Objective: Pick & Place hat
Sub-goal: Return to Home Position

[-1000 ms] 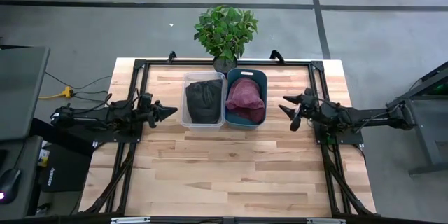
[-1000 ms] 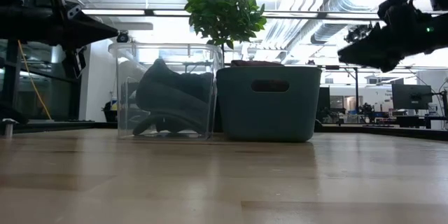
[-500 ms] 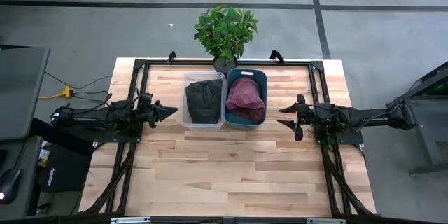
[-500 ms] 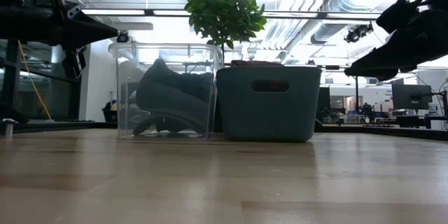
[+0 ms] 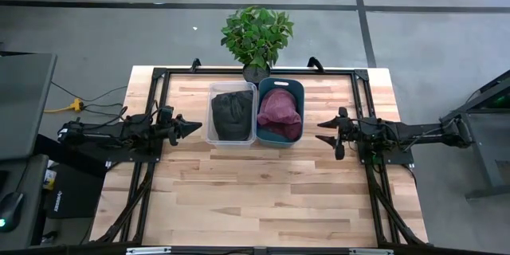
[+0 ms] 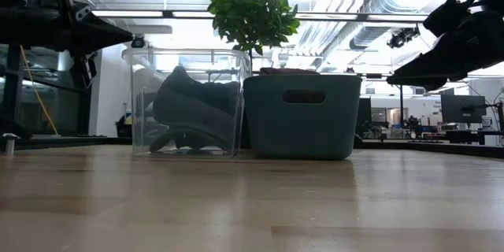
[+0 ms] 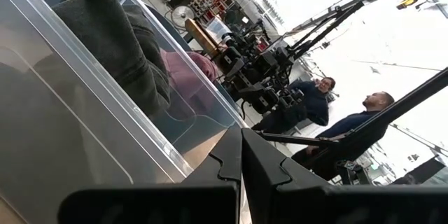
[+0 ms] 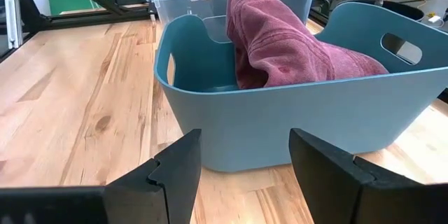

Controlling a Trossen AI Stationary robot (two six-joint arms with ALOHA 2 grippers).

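Observation:
A dark red hat (image 5: 279,110) lies in a teal bin (image 5: 296,88) at the table's far middle; it also shows in the right wrist view (image 8: 280,45). A dark grey hat (image 5: 231,113) lies in a clear plastic bin (image 5: 213,92) beside it on the left. My right gripper (image 5: 329,134) is open and empty, level, just right of the teal bin (image 8: 280,126). My left gripper (image 5: 196,127) is shut and empty, just left of the clear bin (image 7: 84,126).
A potted plant (image 5: 256,36) stands at the table's far edge behind the bins. A black frame (image 5: 159,80) runs around the table's edges. Bare wood (image 5: 255,191) lies on the near half. In the left wrist view, people (image 7: 315,101) sit in the room beyond.
My right gripper has gone a little toward the near edge, turning about its own axis, and then kept still. Its fingers stay open. The bins and hats have kept still.

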